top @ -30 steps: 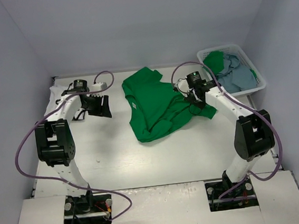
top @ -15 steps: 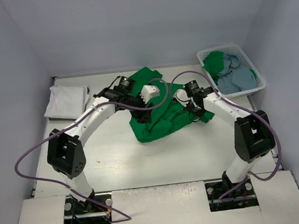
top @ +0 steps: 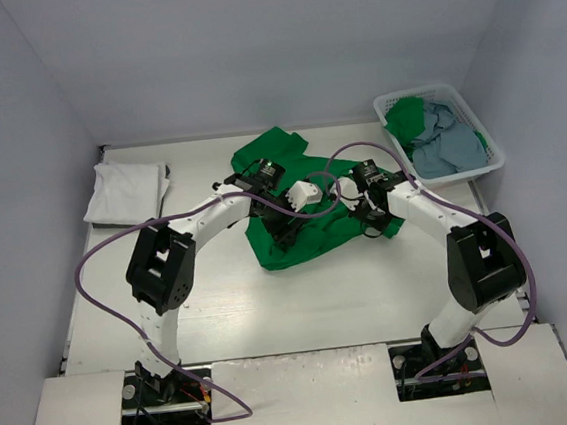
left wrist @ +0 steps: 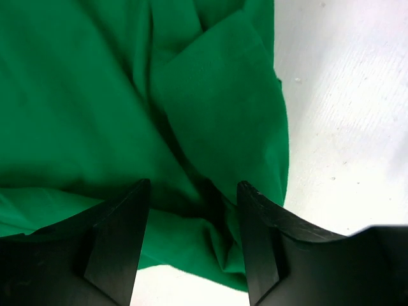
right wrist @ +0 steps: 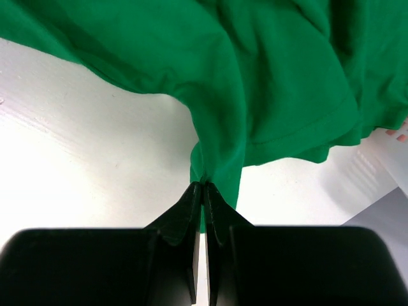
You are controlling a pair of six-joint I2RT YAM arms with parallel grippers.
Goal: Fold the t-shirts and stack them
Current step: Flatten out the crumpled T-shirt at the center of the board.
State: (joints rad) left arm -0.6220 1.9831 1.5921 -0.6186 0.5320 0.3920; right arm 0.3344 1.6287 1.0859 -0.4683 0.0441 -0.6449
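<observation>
Where writing might sit: the round caps on the wrist motors carry marks too small to read in the top view.
Since a second ago: the left arm has swung from the upper left, where it covered the white t-shirt (top: 129, 190), across to the green t-shirt (top: 307, 245) at centre; the right arm has barely shifted and stays clamped.
Green t-shirt: one, lying rumpled on the table (top: 273, 309) at the centre of the top view, partly under both wrists.
Left gripper (left wrist: 191, 236): released, jaws well apart, straddling a raised fold close to the shirt's edge, with bare table to the right in its wrist view; whether the fingers touch cloth cannot be told.
Right gripper (right wrist: 204, 189): clenched on the green t-shirt's edge, the cloth gathered into a pinch at the fingertips; it sits at the shirt's right side in the top view.
White t-shirt: one, folded, upper left of the top view, now uncovered.
Basket (top: 491, 147): one, white and slotted, upper right of the top view, holding a green cloth (top: 407, 115) and a blue-grey t-shirt (top: 447, 141).
Counts: two arms, two grippers, two purple cables (top: 89, 281), one basket, four cloth pieces.
</observation>
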